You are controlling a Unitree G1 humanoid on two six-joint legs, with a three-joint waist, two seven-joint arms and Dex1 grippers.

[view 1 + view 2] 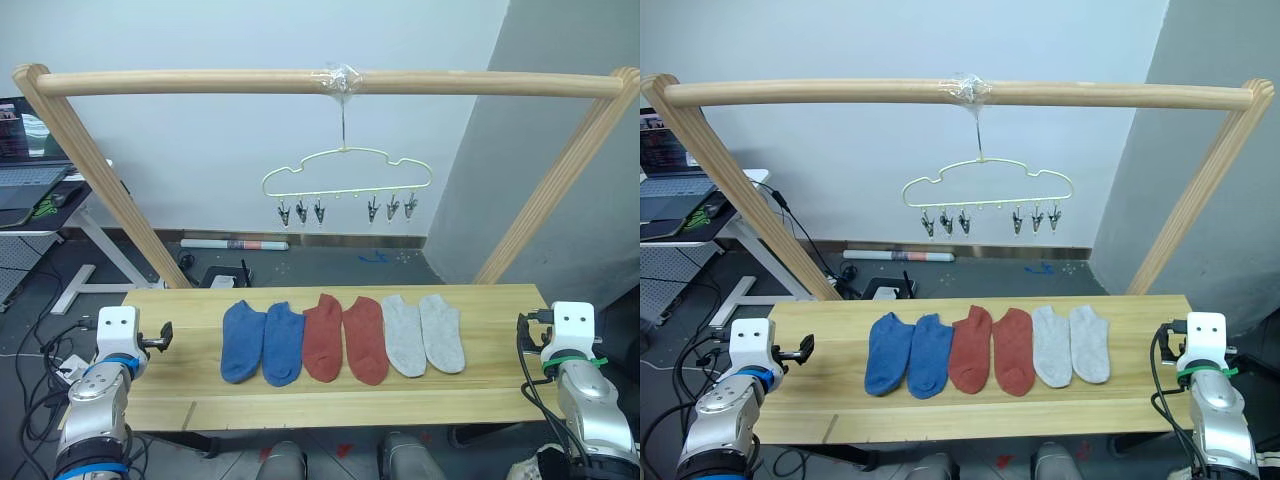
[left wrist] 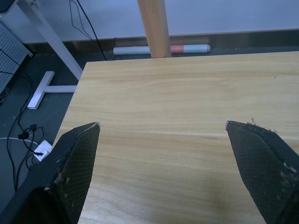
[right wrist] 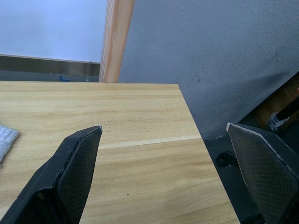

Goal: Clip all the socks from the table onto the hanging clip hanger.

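Observation:
Several socks lie side by side in a row across the middle of the table (image 1: 330, 405): two blue (image 1: 243, 340) (image 1: 283, 343), two rust-red (image 1: 322, 336) (image 1: 365, 340) and two light grey (image 1: 404, 334) (image 1: 441, 332). The pale yellow-green clip hanger (image 1: 346, 172) hangs above them from the top pole, its dark clips (image 1: 300, 211) bare. My left gripper (image 2: 161, 124) is open over bare wood at the table's left end. My right gripper (image 3: 164, 127) is open over the right end, with the edge of a grey sock (image 3: 5, 140) beside it. Neither holds anything.
A rounded wooden pole frame (image 1: 330, 82) spans the table, its slanted legs (image 1: 100, 180) (image 1: 555, 190) behind both ends. A desk with a laptop (image 1: 25, 180) and floor cables (image 1: 40, 330) are at the left. A grey wall (image 1: 580, 60) stands at the right.

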